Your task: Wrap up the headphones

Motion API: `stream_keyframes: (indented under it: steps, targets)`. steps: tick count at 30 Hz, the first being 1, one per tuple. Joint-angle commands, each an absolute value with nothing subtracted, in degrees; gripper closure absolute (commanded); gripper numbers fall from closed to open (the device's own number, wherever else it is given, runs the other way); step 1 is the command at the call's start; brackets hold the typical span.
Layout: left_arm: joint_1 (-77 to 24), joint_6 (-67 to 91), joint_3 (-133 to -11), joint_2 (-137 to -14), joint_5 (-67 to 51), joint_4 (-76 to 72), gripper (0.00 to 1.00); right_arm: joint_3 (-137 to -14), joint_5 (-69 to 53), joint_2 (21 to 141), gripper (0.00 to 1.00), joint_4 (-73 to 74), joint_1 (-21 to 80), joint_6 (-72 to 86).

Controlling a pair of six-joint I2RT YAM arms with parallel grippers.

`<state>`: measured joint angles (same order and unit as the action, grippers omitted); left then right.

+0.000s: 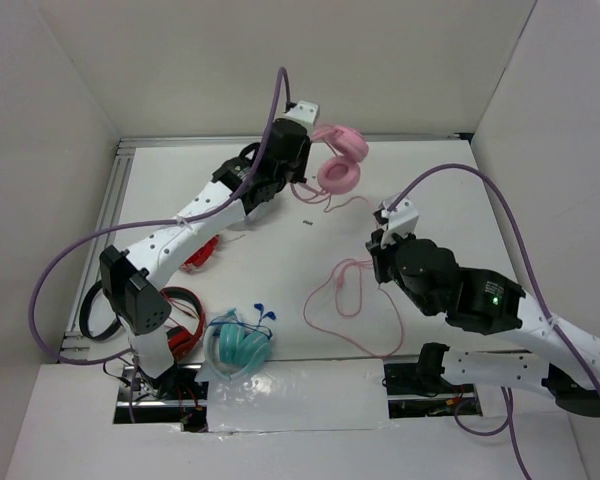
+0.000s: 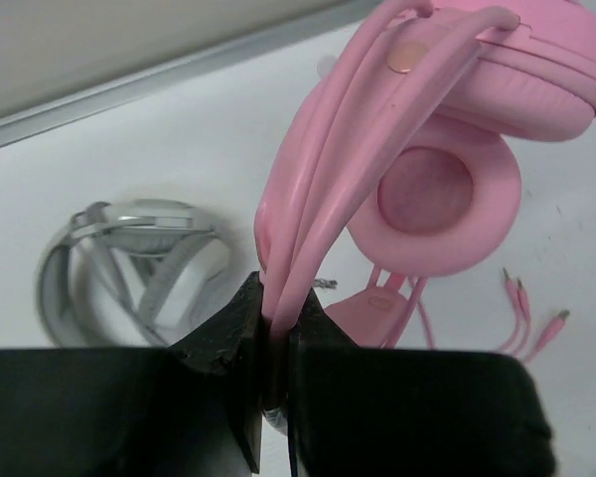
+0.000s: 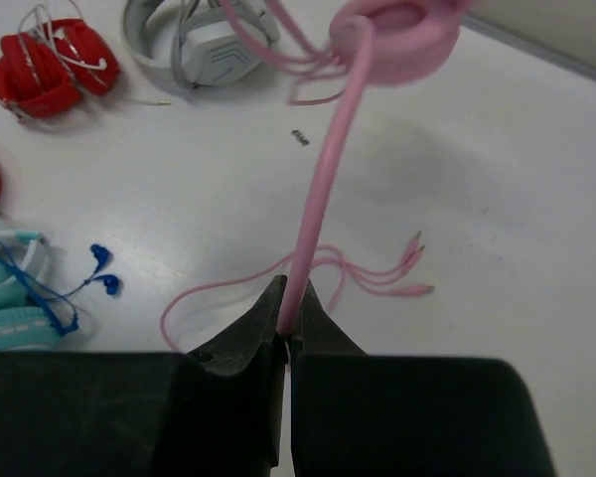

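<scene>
The left tool (image 2: 275, 320) is clenched on the headband (image 2: 323, 189) of the headphones (image 2: 437, 194), which hang in the air above the worktop (image 1: 280, 270). The right tool (image 3: 289, 320) pinches the cable (image 3: 323, 189), and its slack lies in loose loops. Winding looks barely begun. Next, the right arm likely must carry the cable around the headphones without snagging the slack.

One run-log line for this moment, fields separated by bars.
left gripper: shut on headband of pink headphones | right gripper: shut on their cable, slack | cable tail: loose on table
</scene>
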<state>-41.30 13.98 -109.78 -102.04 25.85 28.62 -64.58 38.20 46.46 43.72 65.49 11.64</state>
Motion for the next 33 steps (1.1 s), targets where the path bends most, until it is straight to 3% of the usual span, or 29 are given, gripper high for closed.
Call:
stream_keyframes:
  steps: [1, 6, 10, 16, 24, 33]
  targets:
    - [-42.0, 14.1, -104.6, -98.6, 12.9, 19.0, 1.00, -70.0, 43.6, 47.8, 1.00, 47.0, 66.0, 3.0]
    - [-43.2, 8.5, -98.7, -95.9, 8.0, 15.1, 1.00, -71.6, 44.7, 46.7, 1.00, 41.4, 64.4, -5.0]
    - [-43.4, 3.7, -91.4, -92.6, -3.4, 12.2, 1.00, -72.2, 43.0, 46.1, 1.00, 37.5, 60.0, -12.7]
    - [-43.7, -3.1, -81.8, -85.2, -16.2, 9.0, 1.00, -72.7, 36.3, 46.7, 1.00, 33.2, 46.2, -17.6]
    - [-46.9, -7.6, -73.4, -76.7, -29.0, 6.1, 1.00, -73.0, 13.6, 50.3, 1.00, 26.6, 19.5, -16.4]
    - [-49.1, -7.3, -74.5, -71.2, -38.3, 6.2, 1.00, -66.4, -2.3, 54.7, 1.00, 19.4, 10.8, -13.2]
